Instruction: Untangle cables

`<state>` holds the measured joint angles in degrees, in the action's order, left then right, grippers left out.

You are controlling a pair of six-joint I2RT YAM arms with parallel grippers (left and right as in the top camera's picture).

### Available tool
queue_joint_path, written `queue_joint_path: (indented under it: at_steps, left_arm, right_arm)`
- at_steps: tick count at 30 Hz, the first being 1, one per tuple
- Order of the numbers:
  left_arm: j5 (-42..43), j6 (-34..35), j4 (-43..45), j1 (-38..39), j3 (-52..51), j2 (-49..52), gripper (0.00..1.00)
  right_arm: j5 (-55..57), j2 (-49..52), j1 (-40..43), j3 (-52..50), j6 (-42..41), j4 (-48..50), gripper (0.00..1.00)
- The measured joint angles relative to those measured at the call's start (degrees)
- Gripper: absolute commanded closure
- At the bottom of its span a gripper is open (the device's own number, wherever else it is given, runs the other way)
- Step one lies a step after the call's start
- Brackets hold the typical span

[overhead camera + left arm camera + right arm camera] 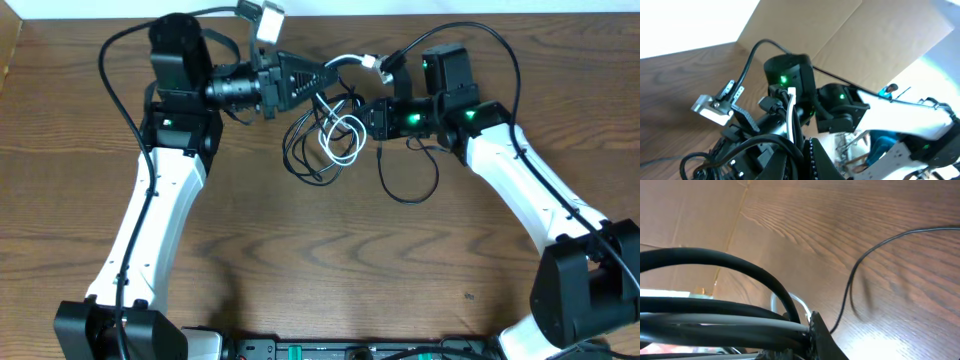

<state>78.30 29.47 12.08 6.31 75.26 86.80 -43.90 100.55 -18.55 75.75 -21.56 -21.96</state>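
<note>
- Where the two arms reach in over the far half of the brown wood-grain table (300, 270), the cables (325, 140) are bunched between the left gripper (322, 76) and the right gripper (372, 118). A tan cardboard wall (850, 35) stands to the left of the table.
- The white cable (345, 142) is thin and wound into a few small overlapping loops. The coil's long way runs from the far edge toward the arms' bases.
- One white strand arches sideways above the coil and ends in a small white plug (378, 66) that points toward the right arm.
- The black cables (300, 155) are just as thin, and they loop loosely through the white coil and to its left.
- A separate black loop (410, 190) sags toward the near side below the right gripper.
- The left gripper's jaws are pinched together, and the white cable comes out from between them with black cord alongside.
- The right gripper's jaws are closed. Black cords cross its fingertips, but I cannot tell whether they are clamped.
- I cannot tell whether the bundle rests on the wood or hangs above it.
</note>
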Motion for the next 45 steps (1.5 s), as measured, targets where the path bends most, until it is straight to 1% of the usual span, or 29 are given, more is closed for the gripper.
queue_joint_path:
  at_steps: [3, 4, 5, 6, 7, 8, 10, 11, 12, 14, 15, 18, 19, 21, 24, 26, 29, 31, 32, 33, 36, 38, 41, 43, 44, 45]
  left_arm:
    - [0.0, 6.2, 2.7, -1.2, 0.0, 0.0, 0.92]
    - [-0.5, 8.4, 2.8, -1.8, 0.0, 0.0, 0.93]
    - [-1.5, 11.4, 2.8, -2.6, 0.0, 0.0, 0.93]
    - [-1.8, 12.4, 2.8, -2.8, 0.0, 0.1, 0.92]
    - [-2.2, 13.7, 3.4, -3.1, 0.0, 0.1, 0.92]
    - [-2.6, 15.0, 4.5, -3.9, 0.0, -0.3, 0.92]
    - [-3.0, 16.4, 4.7, -5.0, 0.5, -1.1, 0.92]
    - [-3.2, 17.0, 3.9, -5.2, 1.0, -1.5, 0.92]
    - [-3.2, 17.2, 2.9, -5.0, 1.1, -1.8, 0.92]
    - [-3.4, 17.0, -0.4, -4.9, 1.6, -2.0, 0.93]
    - [-3.6, 16.6, -2.0, -5.0, 1.9, -2.1, 0.92]
    - [-3.7, 14.3, -6.4, -5.2, 2.4, -2.4, 0.92]
    - [-3.7, 13.5, -7.3, -5.2, 2.4, -2.4, 0.92]
    - [-3.7, 11.0, -9.3, -5.2, 2.5, -2.4, 0.92]
    - [-3.9, 7.6, -10.6, -5.2, 2.5, -2.4, 0.93]
    - [-4.3, 5.0, -12.3, -5.2, 2.6, -2.4, 0.92]
    - [-7.0, 0.7, -19.2, -5.2, 3.2, -2.4, 0.92]
    - [-10.0, -2.0, -24.0, -5.2, 3.4, -2.4, 0.92]
    - [-12.6, -3.9, -27.7, -5.2, 3.6, -2.4, 0.92]
    - [-15.4, -5.5, -31.2, -5.2, 3.7, -2.4, 0.92]
    - [-22.5, -8.3, -37.4, -5.2, 3.7, -2.4, 0.91]
    - [-26.7, -9.2, -40.1, -5.2, 3.7, -2.4, 0.83]
    - [-32.5, -10.3, -43.1, -5.2, 3.7, -2.4, 0.67]
    - [-35.0, -10.6, -44.2, -5.2, 3.7, -2.4, 0.52]
    - [-36.1, -10.8, -44.7, -5.2, 3.7, -2.4, 0.48]
    - [-37.0, -11.3, -45.2, -5.2, 3.7, -2.4, 0.47]
  right_arm:
    - [1.4, -0.6, 0.0, 0.5, -2.4, -2.6, 0.99]
    - [1.7, -0.7, 0.3, 0.6, -3.2, -3.1, 0.97]
    - [2.4, -0.7, 0.8, 0.8, -4.2, -4.2, 0.92]
    - [3.3, -0.7, 1.2, 0.9, -4.5, -5.1, 0.88]
    - [5.9, -0.7, 1.7, 0.7, -5.0, -6.5, 0.82]
    - [9.3, 0.2, 2.9, -0.3, -5.5, -8.1, 0.69]
    - [13.2, 2.4, 4.7, -2.1, -5.0, -9.4, 0.57]
    - [14.1, 3.9, 5.6, -3.0, -4.6, -9.6, 0.53]
    - [14.7, 4.7, 6.0, -3.5, -3.4, -9.7, 0.48]
    - [15.9, 5.1, 6.0, -4.0, -1.6, -10.1, 0.40]
    - [16.3, 5.1, 6.0, -4.1, -0.5, -10.2, 0.38]
    - [16.5, 5.1, 6.2, -4.1, 2.3, -10.3, 0.26]
    - [15.7, 5.1, 6.3, -4.1, 3.8, -10.3, 0.20]
    - [14.0, 5.1, 6.3, -4.1, 6.4, -10.6, 0.16]
    - [11.7, 4.9, 6.3, -4.1, 9.1, -11.6, 0.12]
    - [11.1, 4.2, 6.3, -4.2, 10.4, -12.6, 0.12]
    - [12.8, 2.1, 6.3, -3.7, 11.2, -17.6, 0.12]
    - [16.5, 0.7, 6.3, -3.1, 10.7, -21.7, 0.12]
    - [18.6, 0.3, 6.3, -2.6, 10.0, -23.4, 0.13]
    - [22.3, -0.2, 6.3, -2.0, 8.3, -25.7, 0.13]
    - [29.7, -0.3, 6.3, -1.5, 4.7, -30.1, 0.15]
    - [33.4, -0.3, 6.3, -1.5, 2.9, -31.3, 0.15]
    - [36.0, -0.3, 6.3, -1.5, 1.6, -30.8, 0.16]
    - [35.6, -0.3, 6.3, -1.5, 1.7, -28.7, 0.16]
    - [34.8, -0.3, 6.3, -1.5, 2.1, -27.6, 0.16]
    - [33.1, -0.3, 6.3, -1.5, 2.8, -25.9, 0.16]
